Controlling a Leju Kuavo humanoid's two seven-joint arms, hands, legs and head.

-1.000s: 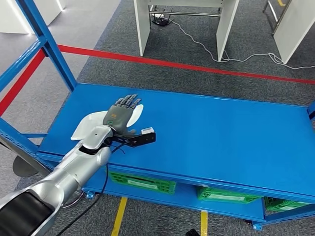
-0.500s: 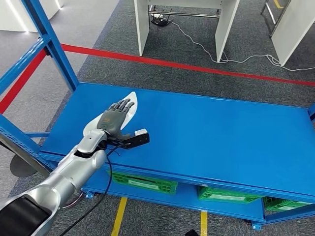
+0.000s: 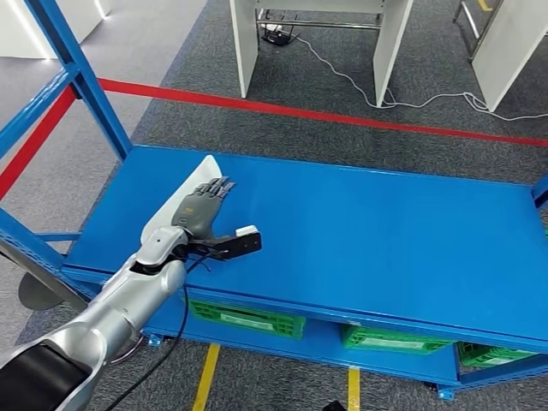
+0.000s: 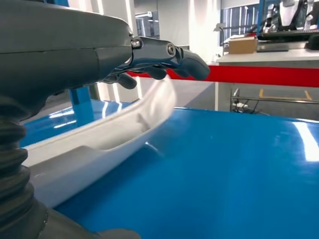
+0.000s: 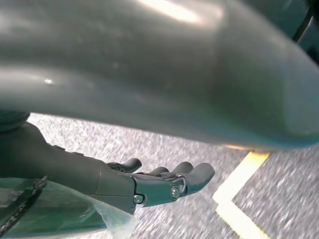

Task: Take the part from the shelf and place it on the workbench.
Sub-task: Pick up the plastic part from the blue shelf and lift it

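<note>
The white part [image 3: 193, 188] has been tipped up at its far end since a second ago — it lay flatter on the blue shelf [image 3: 388, 231] then. It is not yet gripped by the left hand [image 3: 201, 205], which is open against it, fingers stretched out. The lift has evidently not begun. The right hand [image 5: 150, 184] hangs released over the floor — holding nothing.

An industrial workshop or robot test hall.

A blue steel shelf rack [image 3: 362, 231] with slanted uprights stands on grey carpet-like flooring [image 3: 193, 120]; green plastic crates [image 3: 248, 317] sit on its lower level. Red tape [image 3: 323, 114] runs across the floor at the far side and yellow lines [image 3: 208, 377] mark it at the near side. Beyond the tape stand white bench legs [image 3: 246, 43] with loose white cables [image 3: 362, 86] trailing on the floor.
</note>
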